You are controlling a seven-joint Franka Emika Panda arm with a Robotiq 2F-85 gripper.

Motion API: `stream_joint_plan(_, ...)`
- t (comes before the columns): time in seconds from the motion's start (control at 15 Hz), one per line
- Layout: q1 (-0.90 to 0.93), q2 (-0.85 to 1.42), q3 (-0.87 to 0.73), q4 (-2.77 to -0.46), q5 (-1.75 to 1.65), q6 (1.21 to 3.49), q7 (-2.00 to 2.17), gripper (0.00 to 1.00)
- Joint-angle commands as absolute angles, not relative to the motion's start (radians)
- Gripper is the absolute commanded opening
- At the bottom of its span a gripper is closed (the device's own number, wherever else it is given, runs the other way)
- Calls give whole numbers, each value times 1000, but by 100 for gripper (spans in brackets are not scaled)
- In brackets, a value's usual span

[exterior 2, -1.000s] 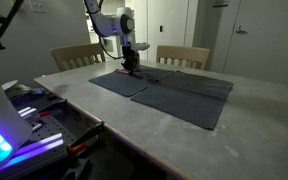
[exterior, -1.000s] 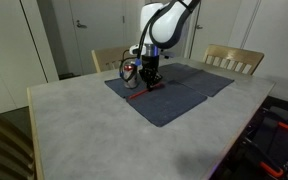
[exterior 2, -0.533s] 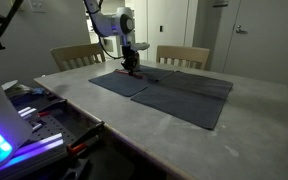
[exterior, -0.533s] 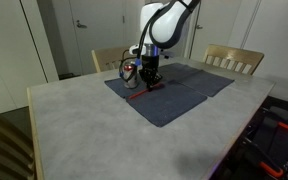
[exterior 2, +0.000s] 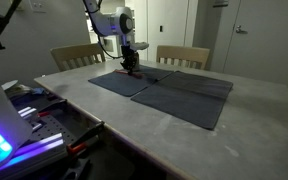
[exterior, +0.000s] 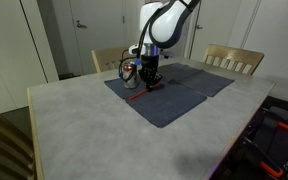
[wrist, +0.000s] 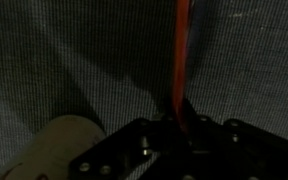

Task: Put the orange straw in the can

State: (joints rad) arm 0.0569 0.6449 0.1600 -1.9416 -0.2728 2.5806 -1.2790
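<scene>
The orange straw (exterior: 141, 94) lies flat on a dark grey cloth (exterior: 179, 100) on the table. My gripper (exterior: 151, 83) is down on the cloth over the middle of the straw. In the wrist view the straw (wrist: 181, 50) runs from the top edge straight into my jaws (wrist: 182, 122), which look shut on it. The can (exterior: 130, 70), silver with a red band, stands upright on the cloth close beside the gripper. In an exterior view the gripper (exterior 2: 131, 68) hides most of the can.
Two wooden chairs (exterior: 233, 60) (exterior: 106, 58) stand at the far side of the pale table (exterior: 84, 130). A pale rounded shape (wrist: 59, 142) sits at the lower left of the wrist view; I cannot tell what it is. Equipment with lights (exterior 2: 9, 135) stands beside the table.
</scene>
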Motion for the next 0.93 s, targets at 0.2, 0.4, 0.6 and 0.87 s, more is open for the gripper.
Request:
stream_joint_plan(0.2,57,615,162,-1966,-282,2565,-1277,2)
stream_joint_plan(0.4,58,612,162,-1967,-281,2562,-1275,2)
stream_joint_plan(0.6,61,605,161,-1967,-282,2550,-1272,2)
stream_joint_plan(0.87,65,598,161,-1969,-282,2537,-1271,2)
